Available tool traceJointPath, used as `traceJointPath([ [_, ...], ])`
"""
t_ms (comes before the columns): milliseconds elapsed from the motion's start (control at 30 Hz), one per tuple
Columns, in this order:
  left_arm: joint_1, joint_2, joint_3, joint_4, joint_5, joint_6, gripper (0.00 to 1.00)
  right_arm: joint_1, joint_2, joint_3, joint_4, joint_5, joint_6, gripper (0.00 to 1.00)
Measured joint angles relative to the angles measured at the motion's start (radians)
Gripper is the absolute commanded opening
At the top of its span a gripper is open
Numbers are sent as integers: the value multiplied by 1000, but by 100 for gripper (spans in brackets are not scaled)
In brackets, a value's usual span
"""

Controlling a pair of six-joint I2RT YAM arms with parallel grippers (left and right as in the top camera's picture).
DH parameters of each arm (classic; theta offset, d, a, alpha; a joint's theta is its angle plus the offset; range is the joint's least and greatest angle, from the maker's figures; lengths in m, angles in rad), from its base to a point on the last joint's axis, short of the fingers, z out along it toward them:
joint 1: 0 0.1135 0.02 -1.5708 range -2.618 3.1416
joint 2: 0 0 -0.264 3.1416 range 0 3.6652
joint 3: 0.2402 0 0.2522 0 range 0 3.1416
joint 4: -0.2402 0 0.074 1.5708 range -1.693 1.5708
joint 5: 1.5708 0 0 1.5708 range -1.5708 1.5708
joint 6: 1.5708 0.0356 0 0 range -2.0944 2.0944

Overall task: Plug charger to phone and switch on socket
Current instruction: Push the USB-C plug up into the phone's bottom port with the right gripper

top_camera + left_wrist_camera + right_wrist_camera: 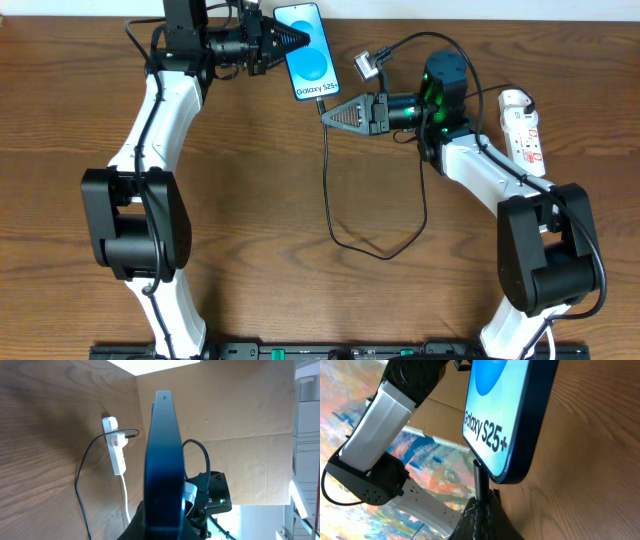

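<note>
**Phone braced, plug at the port**

Your left gripper (298, 40) is closed on the side of the phone (314, 55), which is held screen-up well above the table (250, 200). That hold looks meant as a brace, so the phone cannot slide away when the plug pushes against its bottom edge.

Your right gripper (328, 112) is pinched shut on the charger cable (327, 180) just behind its tip. Gripping that close to the end makes sense, because the thin cable would buckle if you held it further back. In the right wrist view the plug tip (479, 477) meets the phone's (510, 420) lower edge in line with the port. You cannot tell from here whether it is fully seated.

The rest of the cable trails in a loose loop across the table, so nothing pulls against the plug.

The power strip (524, 128) lies by the right edge, well apart from both grippers. Its switch looks like the job left, and the right arm is nearer to it.
</note>
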State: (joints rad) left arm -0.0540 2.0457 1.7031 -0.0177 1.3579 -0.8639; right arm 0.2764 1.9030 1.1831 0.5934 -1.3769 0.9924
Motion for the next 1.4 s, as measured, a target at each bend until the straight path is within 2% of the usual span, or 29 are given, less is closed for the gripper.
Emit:
traceJointPath([
  [1400, 5, 0, 0, 8, 2, 8, 7, 0, 0, 0, 91, 23, 58, 1],
])
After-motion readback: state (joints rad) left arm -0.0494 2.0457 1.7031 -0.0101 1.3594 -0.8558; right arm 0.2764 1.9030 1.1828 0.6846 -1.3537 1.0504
